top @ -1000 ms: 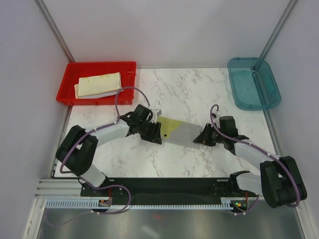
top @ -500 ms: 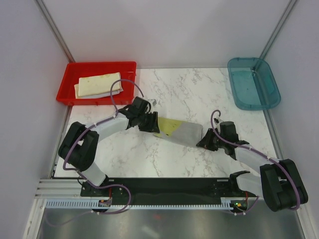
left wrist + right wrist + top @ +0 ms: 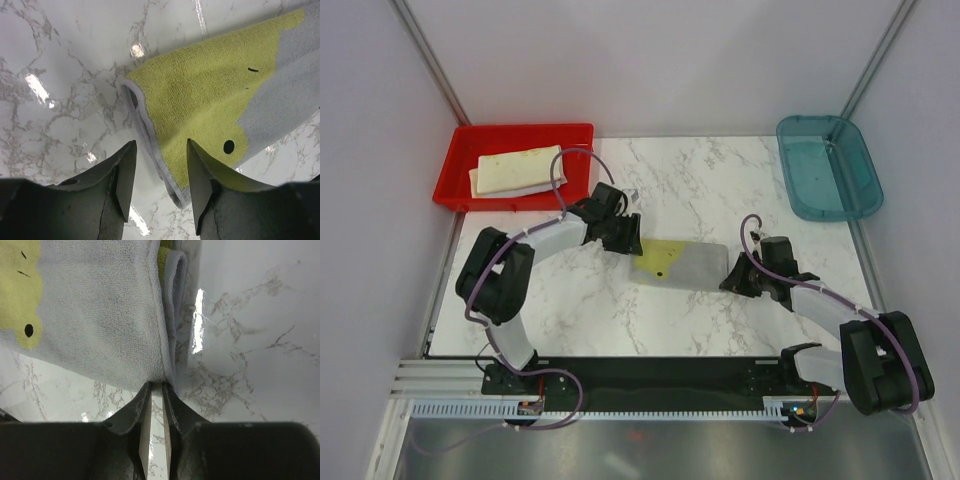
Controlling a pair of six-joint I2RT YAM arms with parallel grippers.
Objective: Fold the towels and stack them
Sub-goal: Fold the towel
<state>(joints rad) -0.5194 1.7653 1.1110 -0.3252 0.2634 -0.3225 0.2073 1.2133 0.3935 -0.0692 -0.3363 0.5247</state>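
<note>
The folded grey terry towel with the yellow patch (image 3: 682, 264) lies flat in the middle of the white marble table (image 3: 700, 190). Its long axis runs from about 9 to 3 o'clock in the top view, yellow end at 9.

I have one arm at each short end. The left jaws stand apart with nothing gripped between them. On the left wrist view the yellow folded corner sits just ahead of their tips, toward 11 o'clock, and the towel's short edge runs from it down across the opening. The right jaws are nearly together, leaving only a sliver between them, and their tips meet the grey hem at 12 o'clock. I cannot tell whether they are pinching that hem or only touching it.

The red plastic tray (image 3: 460, 165), which holds a folded cream-yellow towel (image 3: 520, 168), is at 10 o'clock from the grey towel. The left arm is the nearer one, so I judge the carry to the stack would go that way.
</note>
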